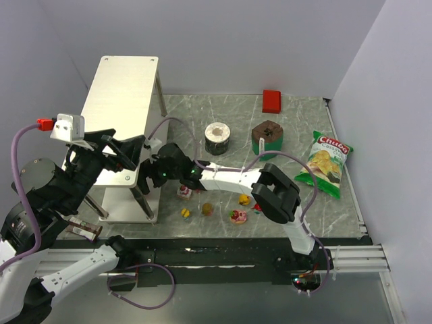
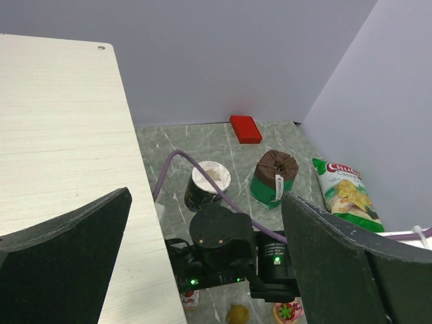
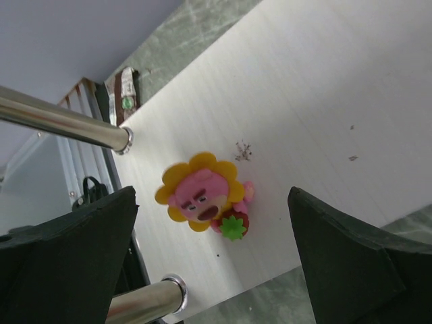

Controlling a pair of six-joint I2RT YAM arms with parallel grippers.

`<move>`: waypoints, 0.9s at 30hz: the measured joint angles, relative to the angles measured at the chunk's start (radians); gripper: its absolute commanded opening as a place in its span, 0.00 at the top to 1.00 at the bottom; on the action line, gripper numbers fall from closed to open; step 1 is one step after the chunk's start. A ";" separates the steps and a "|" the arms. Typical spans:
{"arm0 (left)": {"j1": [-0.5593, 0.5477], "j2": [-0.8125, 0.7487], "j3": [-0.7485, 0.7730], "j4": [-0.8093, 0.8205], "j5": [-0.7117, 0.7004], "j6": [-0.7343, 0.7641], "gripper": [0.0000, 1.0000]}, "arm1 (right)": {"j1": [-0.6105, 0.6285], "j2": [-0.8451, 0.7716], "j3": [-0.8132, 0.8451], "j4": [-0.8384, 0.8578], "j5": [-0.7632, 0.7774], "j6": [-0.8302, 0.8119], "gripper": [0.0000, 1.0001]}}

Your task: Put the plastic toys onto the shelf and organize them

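The shelf (image 1: pixel 125 94) stands at the left, its flat top (image 2: pixel 54 135) filling the left of the left wrist view. My right gripper (image 1: pixel 150 174) reaches in under that top, open. In the right wrist view a plastic toy (image 3: pixel 202 196), a pink face in yellow petals with a strawberry, lies on the white lower tier (image 3: pixel 304 101) between the wide-apart fingers (image 3: pixel 358 256), touching neither. Several more toys lie on the table: pink-red (image 1: pixel 184 192), yellow (image 1: pixel 185 212), brown-yellow (image 1: pixel 208 209), pink (image 1: pixel 237 216). My left gripper (image 1: pixel 127 152) hangs open and holds nothing above the shelf's front corner.
A white-and-black cup (image 1: pixel 217 137) and a brown-and-green cup (image 1: pixel 268 138) stand mid-table. A red block (image 1: pixel 271 101) lies at the back wall, a green chip bag (image 1: pixel 325 164) at the right. Chrome shelf legs (image 3: pixel 61 118) flank the right gripper. A small brown packet (image 1: pixel 84 231) lies near the left base.
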 measured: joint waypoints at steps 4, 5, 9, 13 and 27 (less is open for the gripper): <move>0.000 0.000 0.000 0.000 0.000 0.000 0.01 | -0.013 -0.050 -0.037 0.011 0.006 0.020 0.00; 0.000 0.000 0.000 0.000 0.000 0.000 0.01 | -0.018 -0.066 -0.050 0.013 0.006 0.026 0.01; 0.000 0.000 -0.002 0.001 0.001 0.000 0.00 | -0.041 -0.119 -0.084 0.023 0.005 0.055 0.04; 0.000 0.000 -0.018 0.010 0.005 -0.001 0.01 | -0.073 -0.159 -0.107 -0.015 0.037 0.079 0.05; 0.000 0.110 -0.032 0.068 0.029 -0.079 0.01 | -0.090 -0.334 -0.295 -0.328 0.269 0.015 0.16</move>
